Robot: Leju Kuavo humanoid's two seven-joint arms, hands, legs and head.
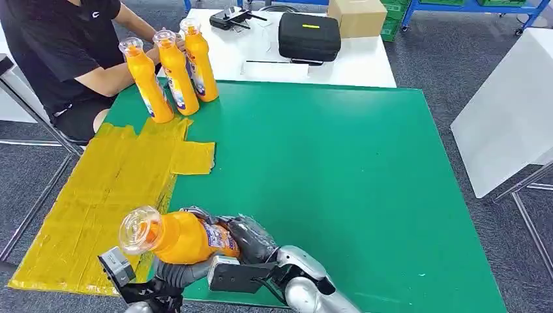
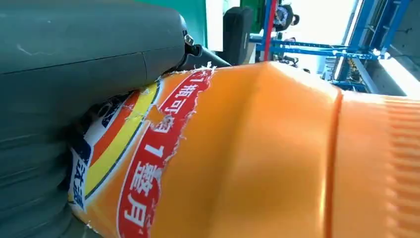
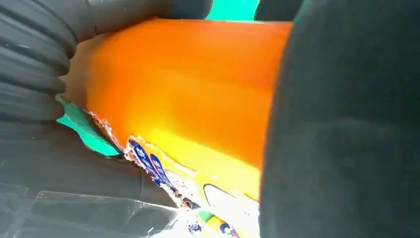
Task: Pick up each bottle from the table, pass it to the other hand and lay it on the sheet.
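An orange bottle (image 1: 186, 238) with a clear cap lies on its side in the air over the green table's near edge, cap pointing left toward the yellow sheet (image 1: 98, 195). My right hand (image 1: 251, 236) grips its base end. My left hand (image 1: 171, 270) holds it from below, nearer the neck. In the left wrist view the thick thumb of my left hand (image 2: 74, 59) presses on the bottle (image 2: 257, 148) at its torn label. In the right wrist view the fingers of my right hand (image 3: 341, 129) wrap the bottle (image 3: 183, 89). Three more orange bottles (image 1: 173, 72) stand upright at the table's far left.
A person in black (image 1: 59, 45) sits at the far left, with a hand by the standing bottles. Behind the green table (image 1: 339, 169) a white table (image 1: 365, 65) carries a black case (image 1: 309, 36) and a cardboard box (image 1: 357, 16). Another white table (image 1: 515, 104) stands at the right.
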